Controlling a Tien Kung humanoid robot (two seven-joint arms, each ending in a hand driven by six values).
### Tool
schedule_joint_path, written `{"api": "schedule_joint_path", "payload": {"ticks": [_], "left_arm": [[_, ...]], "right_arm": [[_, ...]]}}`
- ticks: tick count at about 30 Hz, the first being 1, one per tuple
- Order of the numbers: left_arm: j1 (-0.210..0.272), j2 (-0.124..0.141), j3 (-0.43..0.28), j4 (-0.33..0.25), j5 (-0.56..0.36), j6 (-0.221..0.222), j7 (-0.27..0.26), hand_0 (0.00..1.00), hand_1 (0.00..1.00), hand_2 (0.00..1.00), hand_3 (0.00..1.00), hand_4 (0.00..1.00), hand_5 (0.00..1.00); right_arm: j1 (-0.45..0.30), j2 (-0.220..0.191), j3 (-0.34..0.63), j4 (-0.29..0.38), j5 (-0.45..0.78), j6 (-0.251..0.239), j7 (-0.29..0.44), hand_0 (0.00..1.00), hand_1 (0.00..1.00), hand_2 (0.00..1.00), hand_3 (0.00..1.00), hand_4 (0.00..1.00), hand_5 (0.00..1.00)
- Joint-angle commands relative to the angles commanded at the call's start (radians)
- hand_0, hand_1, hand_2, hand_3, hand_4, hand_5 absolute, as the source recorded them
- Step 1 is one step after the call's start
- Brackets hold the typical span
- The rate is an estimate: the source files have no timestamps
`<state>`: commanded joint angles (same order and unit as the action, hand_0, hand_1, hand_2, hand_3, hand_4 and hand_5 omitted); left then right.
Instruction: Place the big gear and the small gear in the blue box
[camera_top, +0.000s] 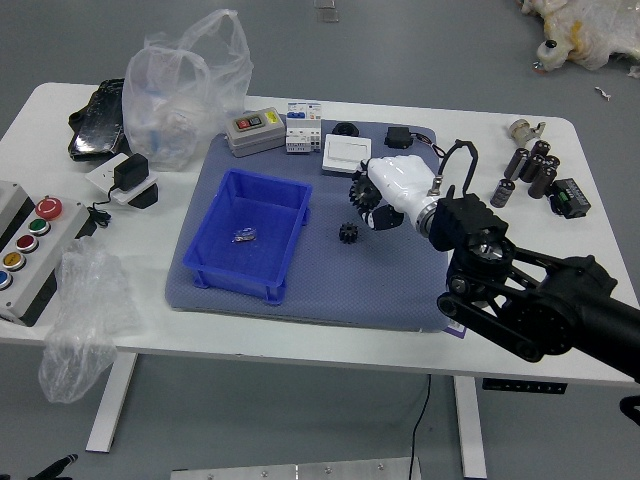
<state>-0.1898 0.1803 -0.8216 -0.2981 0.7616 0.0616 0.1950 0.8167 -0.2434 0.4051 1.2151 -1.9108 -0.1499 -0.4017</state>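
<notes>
My right hand (378, 193) reaches in from the right over the grey mat, its white-covered fingers closed around the dark big gear (361, 191), which partly sticks out at the fingertips. Just below and left of it, the small black gear (348, 232) lies on the mat, apart from the hand. The blue box (204, 233) stands open to the left of both gears, with a small silvery item (244, 235) on its floor. At the bottom left corner only a black tip of my left hand (55, 467) shows.
Behind the box are a grey device (255, 131), white blocks (303, 127) and a white square part (346, 154). Plastic bags and a button panel (34, 245) occupy the left side. Black cylinders (530, 168) and a black connector (570, 198) stand at the right.
</notes>
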Motion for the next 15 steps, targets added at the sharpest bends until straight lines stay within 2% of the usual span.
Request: {"api": "schedule_joint_path", "payload": {"ticks": [7,8,13,14,15], "left_arm": [[-0.001,0.0,-0.008,-0.002,0.012,-0.001,0.007,0.651,0.594,0.586,0.726,0.754,0.703],[-0.001,0.001,-0.01,-0.002,0.014,-0.001,0.008,0.651,0.593,0.586,0.727,0.751,0.711],[0.001,0.0,-0.014,-0.003,0.02,-0.002,0.012,0.651,0.593,0.586,0.727,0.751,0.711],[0.002,0.0,-0.016,-0.004,0.022,-0.002,0.013,0.651,0.594,0.586,0.726,0.752,0.716],[0.002,-0.001,-0.019,-0.004,0.025,-0.003,0.015,0.651,0.594,0.586,0.726,0.752,0.716]], "right_arm": [[0.068,0.056,-0.121,0.017,0.063,-0.058,0.068,0.564,0.593,0.51,0.623,0.54,0.002],[0.076,0.06,-0.139,0.019,0.073,-0.061,0.074,0.643,0.761,0.74,0.669,0.365,0.105],[0.098,0.072,-0.188,0.018,0.108,-0.058,0.085,0.643,0.761,0.74,0.669,0.365,0.105],[0.1,0.073,-0.192,0.017,0.113,-0.058,0.087,0.764,0.912,0.893,0.741,0.397,0.146],[0.102,0.075,-0.197,0.015,0.119,-0.056,0.088,0.764,0.912,0.893,0.741,0.397,0.146]]}}
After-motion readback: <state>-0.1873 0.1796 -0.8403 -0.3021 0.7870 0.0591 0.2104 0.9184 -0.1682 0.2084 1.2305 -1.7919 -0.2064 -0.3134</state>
